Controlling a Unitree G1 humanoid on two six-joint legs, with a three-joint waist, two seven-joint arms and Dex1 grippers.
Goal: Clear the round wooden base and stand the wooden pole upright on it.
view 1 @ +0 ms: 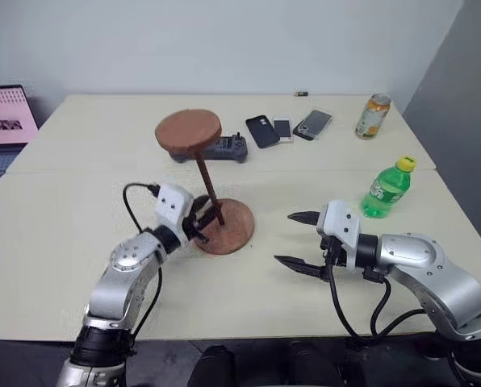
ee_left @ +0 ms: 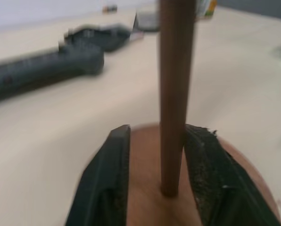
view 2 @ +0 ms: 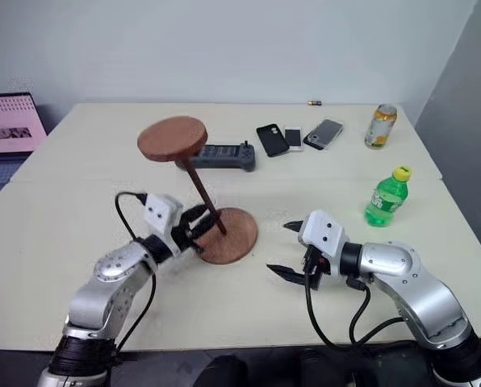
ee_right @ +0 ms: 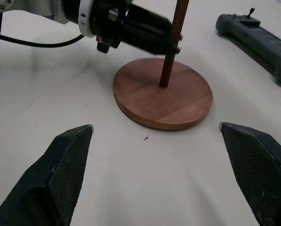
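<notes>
The round wooden base (view 1: 228,226) lies flat on the tabletop (view 1: 63,242), near centre. The wooden pole (view 1: 206,181) stands in the base's middle, leaning slightly left, its small disc uppermost. The left gripper (view 1: 202,219) is at the pole's lower part, one finger on either side; in the left wrist view the jaws stand a little apart, one finger with a gap from the rod, the other close against it. The right gripper (view 1: 299,239) hovers just right of the base, jaws wide, nothing between them. Beyond the base lie a dark controller (view 1: 218,150), three phones (view 1: 287,127) and a can (view 1: 373,115). A green bottle (view 1: 386,189) stands far right, well apart.
</notes>
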